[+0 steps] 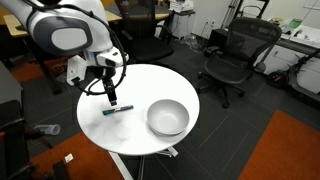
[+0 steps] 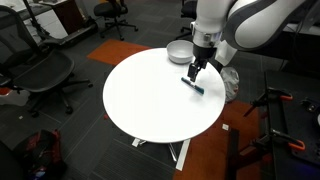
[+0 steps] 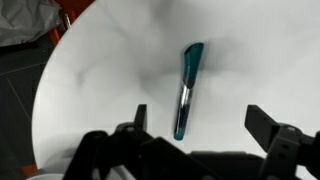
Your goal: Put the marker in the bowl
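The marker [image 1: 117, 110], thin and dark with a teal end, lies flat on the round white table [image 1: 140, 85]. It also shows in an exterior view [image 2: 193, 86] and in the wrist view [image 3: 187, 88]. My gripper [image 1: 112, 100] hangs just above the marker with its fingers spread wide; in the wrist view the gripper [image 3: 200, 122] has the marker's near end between its open fingers, untouched. The white bowl [image 1: 167, 118] stands empty on the table beside the marker, and in an exterior view the bowl [image 2: 178, 52] sits at the far edge behind the arm.
Black office chairs [image 1: 235, 55] stand around the table, one also in an exterior view [image 2: 45, 72]. The table's edge and dark floor show in the wrist view [image 3: 30, 90]. An orange carpet patch [image 1: 285, 150] lies beyond the table.
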Motion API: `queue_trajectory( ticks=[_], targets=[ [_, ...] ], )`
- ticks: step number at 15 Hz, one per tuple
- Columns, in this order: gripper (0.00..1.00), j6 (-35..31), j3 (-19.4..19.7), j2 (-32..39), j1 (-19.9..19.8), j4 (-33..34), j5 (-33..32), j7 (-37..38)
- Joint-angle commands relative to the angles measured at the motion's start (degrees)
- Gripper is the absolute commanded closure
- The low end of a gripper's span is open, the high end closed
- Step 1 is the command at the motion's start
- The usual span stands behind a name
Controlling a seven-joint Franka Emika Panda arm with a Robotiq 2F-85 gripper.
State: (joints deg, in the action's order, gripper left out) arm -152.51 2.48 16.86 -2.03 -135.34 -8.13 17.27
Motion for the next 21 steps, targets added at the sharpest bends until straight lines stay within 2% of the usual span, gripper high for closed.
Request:
queue_trajectory(
  ticks=[1,5,12,21],
  targets=[
    [0.00,0.2,-0.1,3.3,0.3,3.1,4.1,-3.9],
    [0.00,0.3,-0.4,6.0,0.4,4.9,7.0,-6.0],
    [0.00,0.3,0.4,9.7,0.8,7.4,7.8,-4.9],
    [0.00,-0.4,-0.1,13.7,-0.8,10.5,10.5,-6.9]
  ],
)
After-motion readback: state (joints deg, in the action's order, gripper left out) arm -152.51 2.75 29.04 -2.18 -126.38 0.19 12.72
